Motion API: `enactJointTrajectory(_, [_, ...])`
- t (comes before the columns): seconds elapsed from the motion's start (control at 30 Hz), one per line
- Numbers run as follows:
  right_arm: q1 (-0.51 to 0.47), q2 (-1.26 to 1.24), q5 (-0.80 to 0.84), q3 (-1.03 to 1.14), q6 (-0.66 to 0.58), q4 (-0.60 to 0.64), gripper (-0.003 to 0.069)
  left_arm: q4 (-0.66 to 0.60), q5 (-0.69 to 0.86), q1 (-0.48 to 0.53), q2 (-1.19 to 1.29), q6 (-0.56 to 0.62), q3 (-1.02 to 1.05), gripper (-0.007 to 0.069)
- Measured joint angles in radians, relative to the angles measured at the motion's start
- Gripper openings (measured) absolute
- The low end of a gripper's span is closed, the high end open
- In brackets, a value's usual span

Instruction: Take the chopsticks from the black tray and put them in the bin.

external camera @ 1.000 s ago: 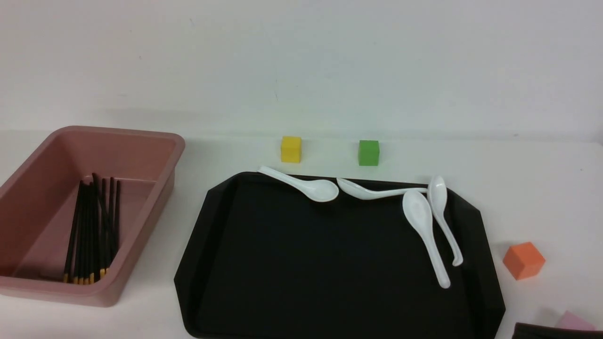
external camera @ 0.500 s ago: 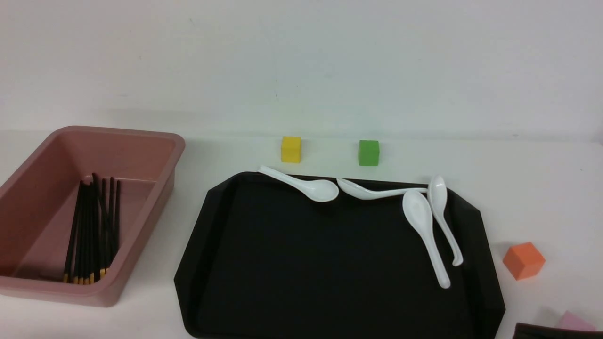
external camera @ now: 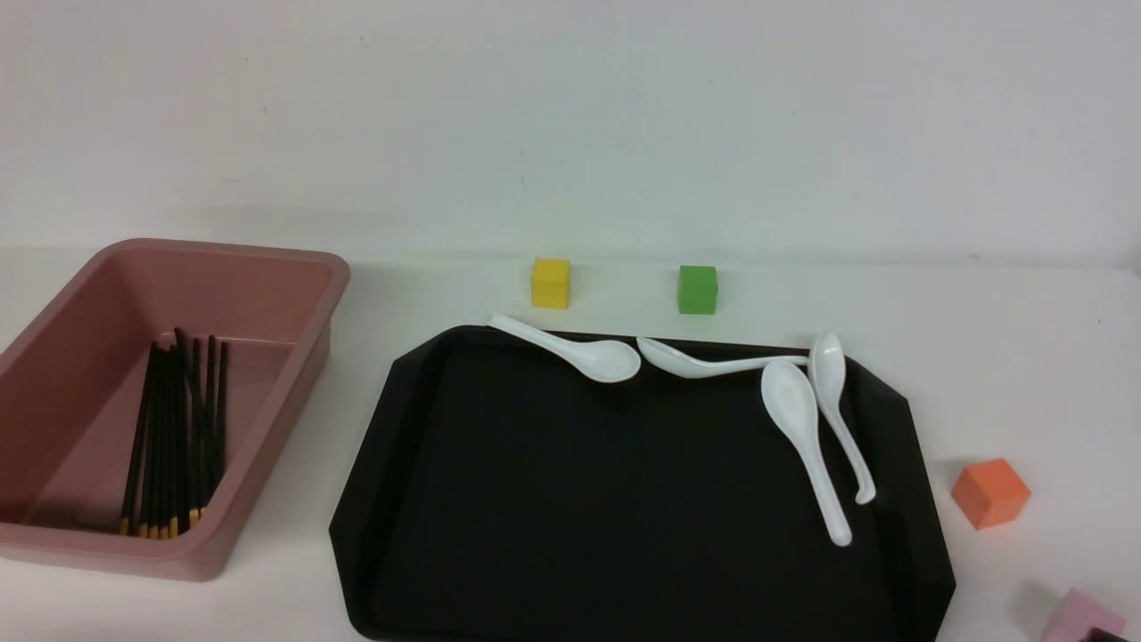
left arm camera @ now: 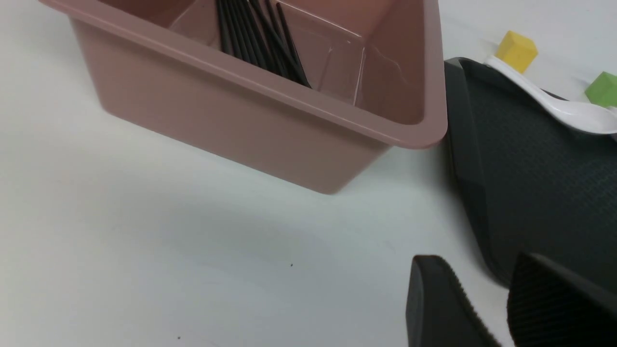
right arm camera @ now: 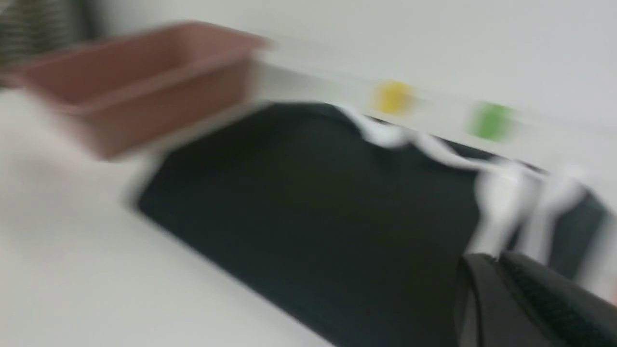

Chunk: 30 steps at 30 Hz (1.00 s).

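Observation:
The chopsticks [external camera: 174, 428] lie bunched inside the pink bin [external camera: 258, 294] at the left, yellow tips toward me. They also show in the left wrist view [left arm camera: 255, 33]. The black tray [external camera: 579, 499] in the middle holds no chopsticks. My left gripper [left arm camera: 477, 270] is open and empty, raised over the table in front of the bin [left arm camera: 241, 125] and the tray [left arm camera: 540, 183]. My right gripper [right arm camera: 491, 258] is shut and empty, near the tray's [right arm camera: 299, 202] right side; its view is blurred. The front view shows neither gripper clearly.
Several white soup spoons [external camera: 579, 352] lie along the tray's far and right edges. A yellow cube [external camera: 551, 283] and a green cube [external camera: 697, 289] stand behind the tray. An orange cube [external camera: 989, 492] and a pink block [external camera: 1080, 617] sit to its right.
The dark shape at the bottom right of the front view has pulled back out of frame, uncovering more of the pink block. Nothing else has moved.

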Motion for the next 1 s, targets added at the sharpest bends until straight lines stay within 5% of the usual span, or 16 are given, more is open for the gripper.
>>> enactJointTrajectory(0.17, [-0.266,-0.117,0.068,0.068,0.000,-0.013,0.0065,0.000,0.000,0.000,0.000,0.000,0.000,0.0239])
enactJointTrajectory(0.4, [-0.469,-0.121,0.147,0.068,0.000,-0.014,0.0068,0.000,0.000,0.000,0.000,0.000,0.000,0.0239])
enactJointTrajectory(1.0, [-0.510,-0.121,0.186,0.062,0.000,-0.015,0.0092,0.000,0.000,0.000,0.000,0.000,0.000,0.0239])
